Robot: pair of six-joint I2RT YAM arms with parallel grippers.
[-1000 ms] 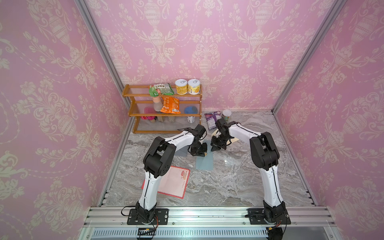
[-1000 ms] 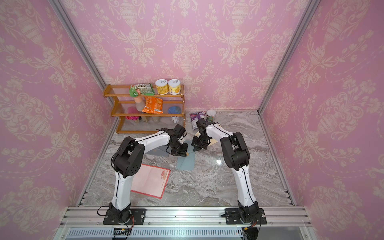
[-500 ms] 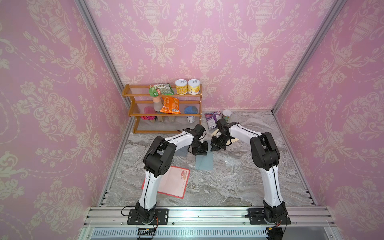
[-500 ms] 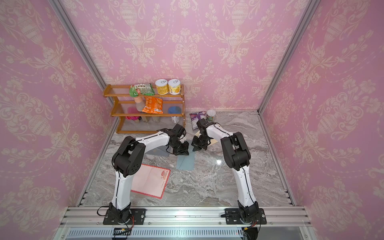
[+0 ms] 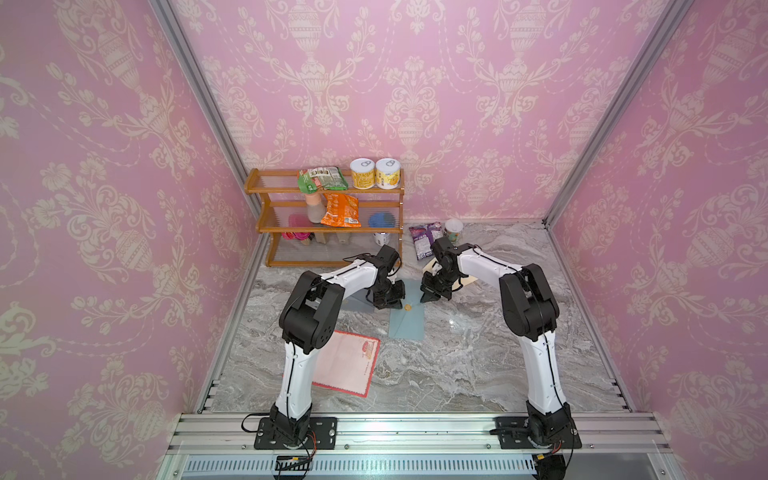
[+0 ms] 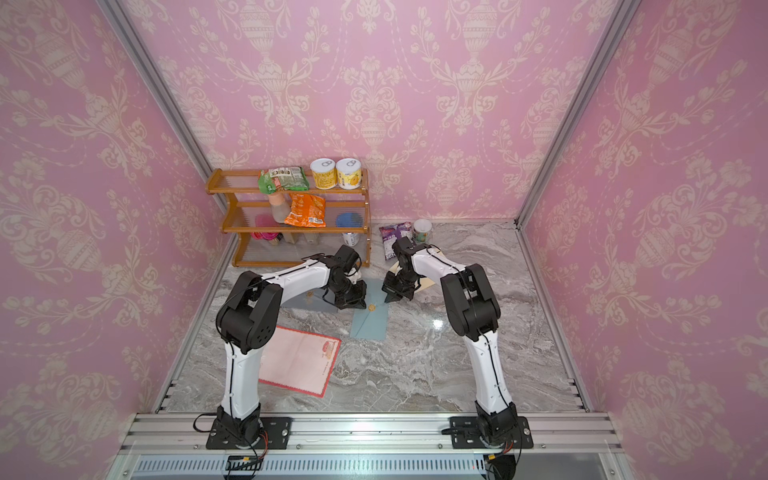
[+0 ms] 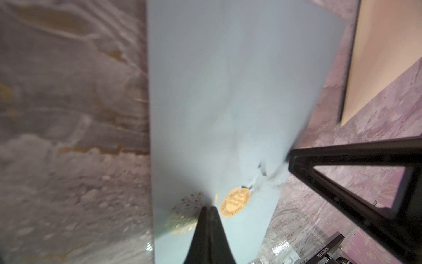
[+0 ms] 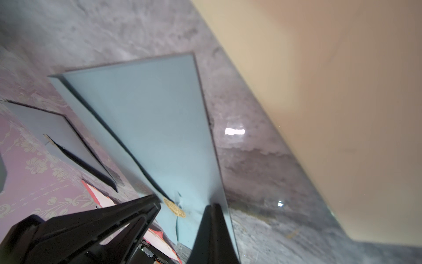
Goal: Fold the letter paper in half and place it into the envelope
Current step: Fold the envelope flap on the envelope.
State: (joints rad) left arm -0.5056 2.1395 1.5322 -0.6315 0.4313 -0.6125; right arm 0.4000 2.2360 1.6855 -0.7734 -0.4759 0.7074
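Observation:
The light blue envelope (image 5: 406, 322) (image 6: 369, 324) lies flat on the marble table, its flap closed with a gold seal (image 7: 235, 202). My left gripper (image 7: 209, 208) (image 5: 399, 304) is shut, its tips resting on the envelope right beside the seal. My right gripper (image 8: 212, 206) (image 5: 425, 299) is also shut, tips down on the envelope near its edge on the other side of the seal. Neither holds anything. The letter paper (image 5: 347, 365) (image 6: 297, 361), pink-white with a red border, lies flat and unfolded near the front left, partly behind my left arm.
A grey-blue envelope (image 5: 353, 302) lies under my left arm and a beige sheet (image 8: 319, 91) under my right. A wooden shelf (image 5: 266, 188) with snack bags and cans stands at the back left. A purple packet (image 5: 424, 239) and cup (image 5: 454, 227) sit behind.

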